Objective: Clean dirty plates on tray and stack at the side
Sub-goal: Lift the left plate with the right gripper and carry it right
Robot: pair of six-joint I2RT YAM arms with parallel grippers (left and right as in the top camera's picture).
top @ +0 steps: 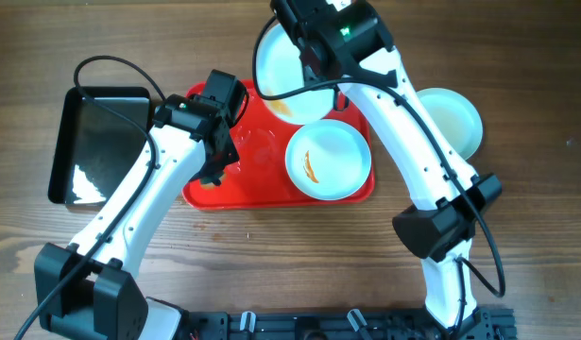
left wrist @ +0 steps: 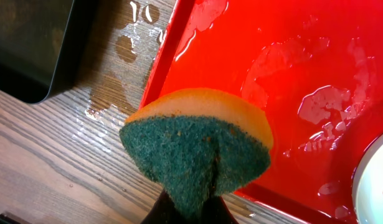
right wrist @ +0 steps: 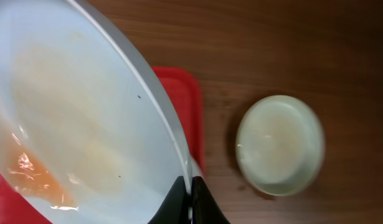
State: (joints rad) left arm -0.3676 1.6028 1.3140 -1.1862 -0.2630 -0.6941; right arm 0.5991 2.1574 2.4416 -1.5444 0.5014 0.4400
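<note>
The right end effector [right wrist: 190, 202] is clamped on the tilted plate [right wrist: 73, 112] at the tray's [top: 262, 151] 12 o'clock edge. The second plate [top: 329, 161] lies on the tray at 4 o'clock, and the third plate [top: 455, 121] sits on the desk [top: 517, 236] at 3 o'clock. The left end effector [left wrist: 192, 208] pinches a sponge [left wrist: 197, 146] at 9 o'clock.

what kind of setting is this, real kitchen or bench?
Likely a lab bench staged for dishwashing, not a kitchen: wood-grain table, no sink in view, just a wet red tray, a black tray, three plates and a sponge.
</note>
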